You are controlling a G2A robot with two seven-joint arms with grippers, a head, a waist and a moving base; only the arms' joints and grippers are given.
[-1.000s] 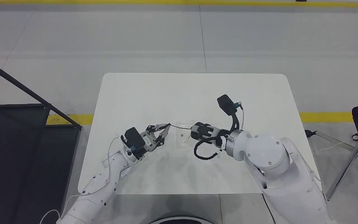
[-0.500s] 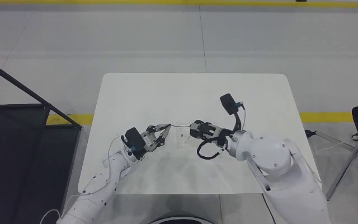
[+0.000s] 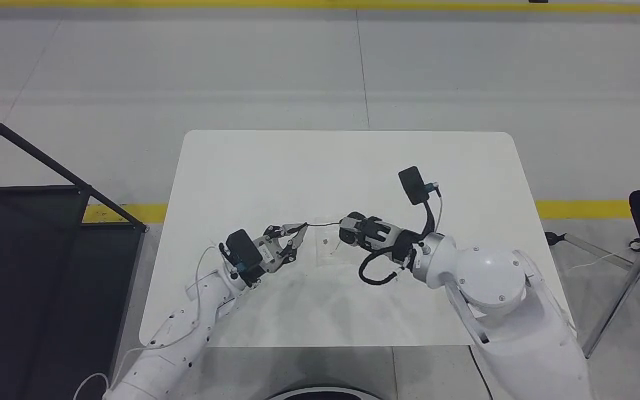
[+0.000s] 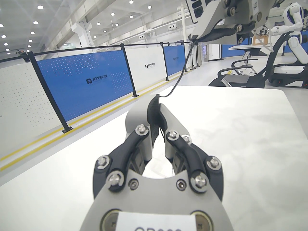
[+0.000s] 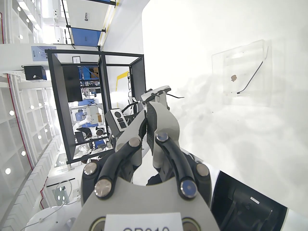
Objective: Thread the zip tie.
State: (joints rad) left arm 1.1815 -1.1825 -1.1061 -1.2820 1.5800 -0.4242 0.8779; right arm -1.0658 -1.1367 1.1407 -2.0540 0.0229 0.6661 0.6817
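Zip tie held at both ends above the worktop.

The tie is pinched by the left gripper, whose fingers are pressed together on one end, and by the right gripper, closed on the other. Its long axis runs from one gripper straight to the other, with a slack curve between. Neither arm is judged nearer, so threading would call for one end to be brought round to the other. Both ends are covered by the fingers, and which one carries the head cannot be made out. A second tie is seen lying in a clear tray.
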